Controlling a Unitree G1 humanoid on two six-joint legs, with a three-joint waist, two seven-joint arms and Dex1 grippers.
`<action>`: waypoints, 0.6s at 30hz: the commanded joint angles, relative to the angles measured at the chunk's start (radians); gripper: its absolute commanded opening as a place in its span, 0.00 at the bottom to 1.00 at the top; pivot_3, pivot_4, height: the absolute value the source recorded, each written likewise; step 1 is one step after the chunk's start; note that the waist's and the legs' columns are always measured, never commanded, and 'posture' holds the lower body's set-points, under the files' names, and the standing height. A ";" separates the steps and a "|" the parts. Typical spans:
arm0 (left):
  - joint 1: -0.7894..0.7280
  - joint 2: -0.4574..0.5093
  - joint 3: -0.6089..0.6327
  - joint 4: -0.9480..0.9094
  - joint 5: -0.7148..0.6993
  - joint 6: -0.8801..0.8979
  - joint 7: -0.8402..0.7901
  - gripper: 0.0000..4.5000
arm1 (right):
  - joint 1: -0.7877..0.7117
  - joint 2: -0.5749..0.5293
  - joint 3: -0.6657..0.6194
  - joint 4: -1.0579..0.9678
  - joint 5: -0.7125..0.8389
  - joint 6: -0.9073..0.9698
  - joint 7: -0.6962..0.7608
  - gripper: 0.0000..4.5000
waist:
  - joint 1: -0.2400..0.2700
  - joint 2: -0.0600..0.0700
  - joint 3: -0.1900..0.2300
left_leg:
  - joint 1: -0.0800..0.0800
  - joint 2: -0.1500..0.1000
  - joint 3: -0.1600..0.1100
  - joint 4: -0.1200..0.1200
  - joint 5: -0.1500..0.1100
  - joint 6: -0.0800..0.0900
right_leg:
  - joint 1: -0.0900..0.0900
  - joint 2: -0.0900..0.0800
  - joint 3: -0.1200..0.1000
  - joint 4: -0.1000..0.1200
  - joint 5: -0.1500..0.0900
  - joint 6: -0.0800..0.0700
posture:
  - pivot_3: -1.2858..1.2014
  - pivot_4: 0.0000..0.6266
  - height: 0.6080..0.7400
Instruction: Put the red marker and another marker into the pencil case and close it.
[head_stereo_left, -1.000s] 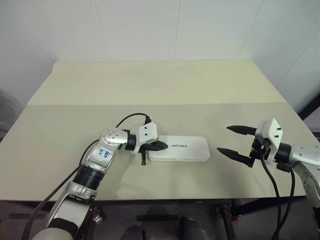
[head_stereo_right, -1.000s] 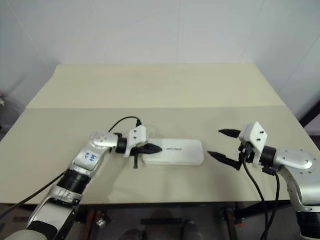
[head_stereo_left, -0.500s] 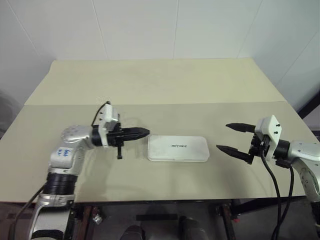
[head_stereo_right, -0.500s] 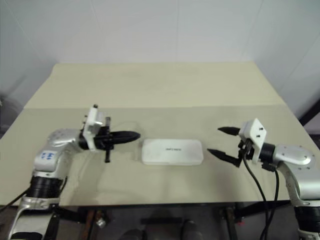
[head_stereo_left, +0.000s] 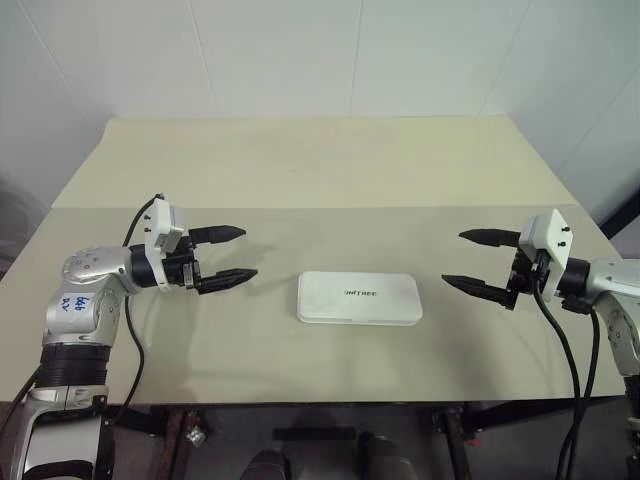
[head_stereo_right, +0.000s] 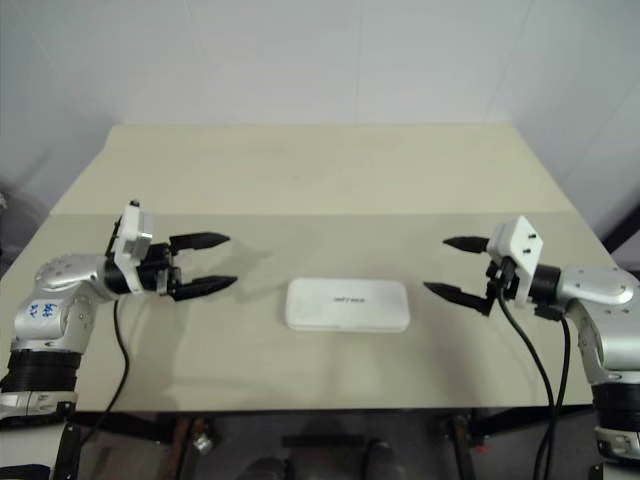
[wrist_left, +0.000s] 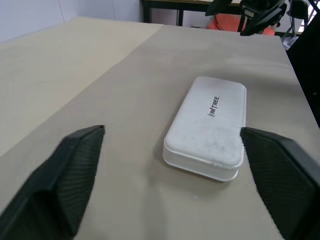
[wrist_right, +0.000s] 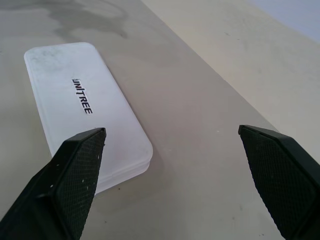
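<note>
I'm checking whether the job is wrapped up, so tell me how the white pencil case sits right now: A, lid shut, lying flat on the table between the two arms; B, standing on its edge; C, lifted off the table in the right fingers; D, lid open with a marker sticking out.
A: the pencil case lies flat and closed on the table, apart from the open left gripper and open right gripper.

Both arms out wide, left gripper (head_stereo_left: 228, 255) and right gripper (head_stereo_left: 478, 262) spread apart, empty, tips pointing inward.

pencil case (head_stereo_left: 358, 298) on table (head_stereo_left: 320, 170)
</note>
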 joint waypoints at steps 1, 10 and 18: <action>-0.002 0.000 0.015 -0.036 0.008 -0.043 0.024 0.99 | -0.021 -0.009 -0.011 0.001 0.003 -0.026 0.007 1.00 | 0.000 0.000 0.000 | 0.000 0.000 0.000 0.000 0.000 0.000 | 0.000 0.000 0.000 0.000 0.000 0.000 | 0.52 0.24 1.00; -0.019 -0.005 -0.013 -0.018 0.013 -0.062 0.011 0.99 | -0.018 -0.026 -0.026 0.014 -0.011 -0.041 0.014 1.00 | -0.001 0.000 0.000 | 0.001 0.000 0.000 0.001 0.000 0.000 | 0.000 0.000 0.000 -0.001 0.000 0.000 | 0.52 0.24 1.00; 0.001 -0.020 -0.024 -0.043 0.023 -0.081 0.026 0.99 | -0.024 -0.020 -0.013 0.030 -0.018 -0.042 0.028 1.00 | -0.002 0.000 0.000 | 0.001 0.000 0.000 0.001 0.000 0.000 | 0.000 0.000 0.000 -0.001 0.000 0.000 | 0.52 0.24 1.00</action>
